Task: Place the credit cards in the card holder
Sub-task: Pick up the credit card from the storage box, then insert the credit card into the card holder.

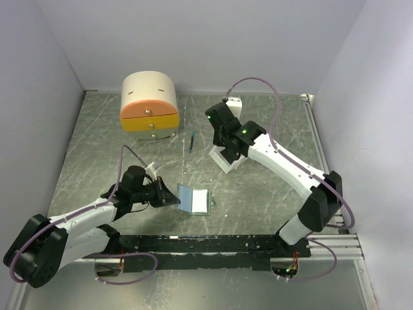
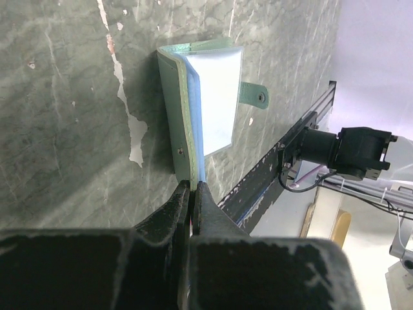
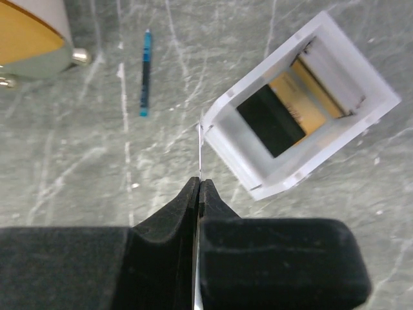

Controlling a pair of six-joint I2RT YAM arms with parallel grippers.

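On the table (image 1: 271, 194), the left end effector (image 2: 192, 186) pinches the card holder's (image 2: 216, 97) edge.

Glossy card holder (image 2: 216, 97), scuffed table (image 2: 64, 129) (matt)

walls (image 1: 213, 39): 3 plain pale grey-white panels; back and both sides | tabletop (image 1: 271, 194): dark grey-green, marbled; white scratches and chipped patches | near edge: black strip (image 1: 206, 244); aluminium rail (image 1: 339, 242) at right | light: soft, even
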